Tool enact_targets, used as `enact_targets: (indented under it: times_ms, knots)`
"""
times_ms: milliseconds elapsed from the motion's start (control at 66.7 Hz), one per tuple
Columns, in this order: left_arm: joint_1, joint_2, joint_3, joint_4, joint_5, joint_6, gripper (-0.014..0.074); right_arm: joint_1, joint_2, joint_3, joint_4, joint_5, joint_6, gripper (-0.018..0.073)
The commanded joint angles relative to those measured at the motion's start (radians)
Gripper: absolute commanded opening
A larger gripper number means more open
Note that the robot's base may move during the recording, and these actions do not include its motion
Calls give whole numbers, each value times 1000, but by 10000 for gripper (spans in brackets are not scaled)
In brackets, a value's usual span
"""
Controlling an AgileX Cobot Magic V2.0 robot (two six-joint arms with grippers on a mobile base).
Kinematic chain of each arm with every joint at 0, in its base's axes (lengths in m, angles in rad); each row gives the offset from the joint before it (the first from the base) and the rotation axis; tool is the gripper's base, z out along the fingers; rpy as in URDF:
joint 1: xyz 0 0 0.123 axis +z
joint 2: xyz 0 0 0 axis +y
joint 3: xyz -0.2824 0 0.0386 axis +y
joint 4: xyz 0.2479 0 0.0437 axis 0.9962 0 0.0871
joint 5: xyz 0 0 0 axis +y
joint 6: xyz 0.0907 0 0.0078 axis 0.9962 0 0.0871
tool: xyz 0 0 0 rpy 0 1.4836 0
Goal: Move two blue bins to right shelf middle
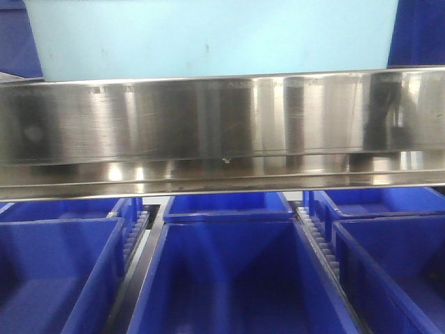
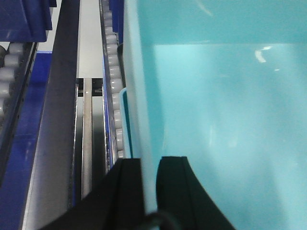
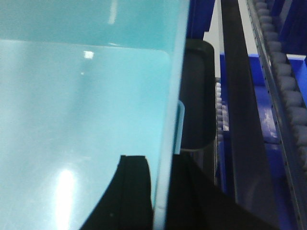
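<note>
- Left gripper (image 2: 149, 162): two matte black fingers (image 2: 123, 196), plastic-looking, with a faint sheen along the edges.
- Each finger is wide at the base and narrows to a blunt, squared tip. Inner faces run straight and flat; outer edges sweep away in a concave curve.
- A dark rounded loop (image 2: 154, 219) sits low between the finger bases. It may be a cable, but it is too blurred to tell.
- Right gripper (image 3: 160, 162): same build, black fingers (image 3: 130, 196) with square tips and flared outer edges.
</note>
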Motion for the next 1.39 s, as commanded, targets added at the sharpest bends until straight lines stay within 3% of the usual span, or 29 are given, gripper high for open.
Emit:
enact_targets:
  times_ms: [0, 135, 255, 375, 555, 839, 1004, 1079, 1379]
  knots:
    - [-16, -3, -5, -5, -66, 7, -38, 7, 2, -1, 20, -21, -9, -63]
    - [-16, -2, -5, 38, -66, 7, 132, 7, 2, -1, 20, -21, -9, 214]
    - [-16, -2, -25, 38, -64, 7, 271, 7, 1, -1, 20, -17, -9, 326]
    - [-16, -2, -59, 38, -36, 7, 353, 7, -12, -1, 20, 9, -9, 331]
    - [-16, -2, -142, 38, 124, 7, 358, 7, -42, -7, 20, 56, -9, 331]
    - [-10, 8, -217, 34, 349, -34, 358, -29, -26, -113, 64, 409, -9, 331]
    - [21, 42, -217, -65, 458, -34, 356, -80, -7, -168, 141, 569, -9, 331]
    - [25, 51, -217, -100, 504, -29, 356, -80, -7, -169, 155, 572, -9, 331]
    - [25, 50, -217, -106, 588, -19, 315, -50, -7, -129, 183, 572, -18, 331]
